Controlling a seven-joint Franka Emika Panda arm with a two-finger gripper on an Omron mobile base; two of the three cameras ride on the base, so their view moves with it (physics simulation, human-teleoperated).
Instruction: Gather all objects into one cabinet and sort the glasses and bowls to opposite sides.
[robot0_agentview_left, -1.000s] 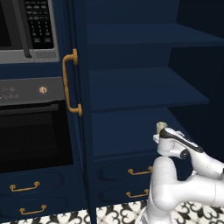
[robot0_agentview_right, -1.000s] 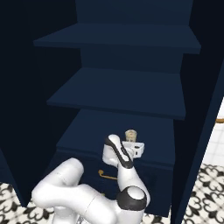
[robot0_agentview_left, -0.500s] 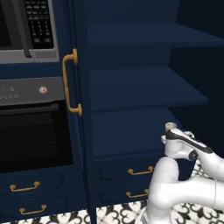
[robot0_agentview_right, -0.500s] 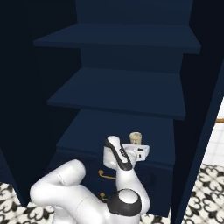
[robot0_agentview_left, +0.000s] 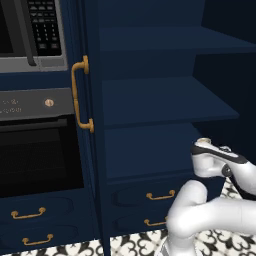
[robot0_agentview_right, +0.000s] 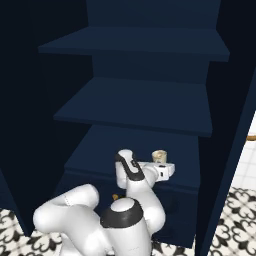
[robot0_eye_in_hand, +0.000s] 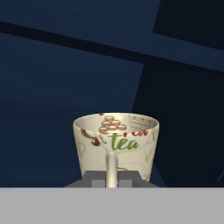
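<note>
While gripper (robot0_eye_in_hand: 112, 181) stays pinched shut on cream mug (robot0_eye_in_hand: 116, 146) handle: light, rigid, glossy, likely breakable; handle grip lets mug swing.

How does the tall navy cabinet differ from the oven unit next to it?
The tall navy cabinet stands open, showing bare shelves; the oven beside it is shut behind a dark glass door. The cabinet door carries one upright brass handle; the drawers under the oven have small horizontal pulls. Both share navy fronts and brass hardware.
</note>
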